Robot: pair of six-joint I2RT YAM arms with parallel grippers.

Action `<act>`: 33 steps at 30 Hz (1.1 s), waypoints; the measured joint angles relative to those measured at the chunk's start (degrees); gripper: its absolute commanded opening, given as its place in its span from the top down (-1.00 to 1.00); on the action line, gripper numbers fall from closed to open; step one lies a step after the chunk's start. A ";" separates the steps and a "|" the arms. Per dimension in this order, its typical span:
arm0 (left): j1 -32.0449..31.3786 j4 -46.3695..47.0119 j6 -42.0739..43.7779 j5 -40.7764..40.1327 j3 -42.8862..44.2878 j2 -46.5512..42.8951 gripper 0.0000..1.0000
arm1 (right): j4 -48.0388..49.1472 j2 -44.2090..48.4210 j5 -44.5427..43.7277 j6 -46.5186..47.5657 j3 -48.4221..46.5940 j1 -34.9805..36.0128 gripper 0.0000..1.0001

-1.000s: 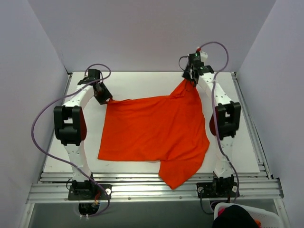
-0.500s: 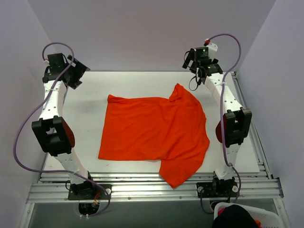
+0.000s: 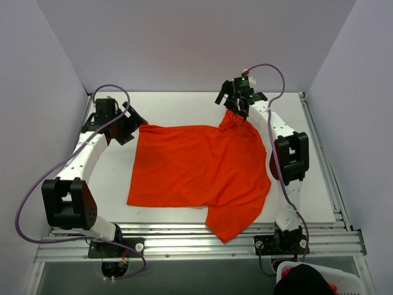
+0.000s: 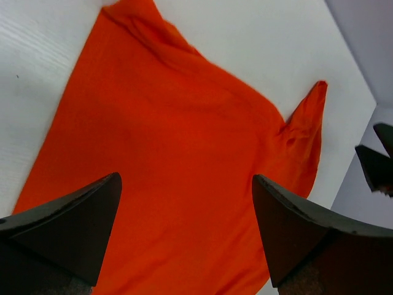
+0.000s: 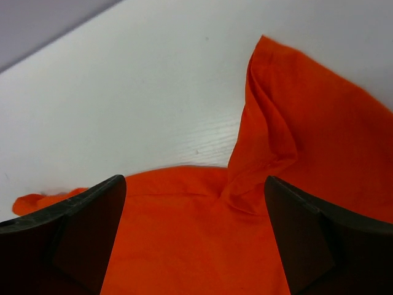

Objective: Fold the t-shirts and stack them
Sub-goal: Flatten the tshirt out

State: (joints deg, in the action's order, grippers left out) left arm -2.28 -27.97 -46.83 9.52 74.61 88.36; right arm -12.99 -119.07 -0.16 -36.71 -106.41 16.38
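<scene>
- Left gripper and right gripper are hanging released and empty over the t-shirt's far corners.
- Spreading is looking done; the fold is calling for pinching those corners.

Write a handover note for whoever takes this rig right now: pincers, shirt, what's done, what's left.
Left pincer: open, empty, by the far left corner of the t-shirt.
Right pincer: open, empty, above the bunched far right corner.
Shirt: spread on the table, unfolded; one part hangs over the near edge by the right arm's base.
Done: shirt laid out, mostly flat.
Left: smooth the bunched corner, all folds, stacking. Only one shirt is on the table.
</scene>
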 measured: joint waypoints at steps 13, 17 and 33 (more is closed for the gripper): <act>-3.89 -1.57 2.10 -1.68 -4.76 -10.36 -0.93 | -7.65 -10.16 0.02 -2.32 -5.11 1.16 -0.79; -4.57 -1.97 2.91 -2.03 -5.25 -11.02 -0.93 | -9.75 -10.16 -2.86 -2.29 -6.40 0.81 -0.79; -4.76 -3.56 4.04 -2.91 -7.85 -11.45 -0.93 | -11.80 -13.05 -6.08 -2.21 -5.31 -0.59 -0.69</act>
State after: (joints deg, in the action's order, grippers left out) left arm -7.05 -31.53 -42.78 6.61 66.76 76.90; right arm -24.80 -132.11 -6.24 -38.92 -111.72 15.79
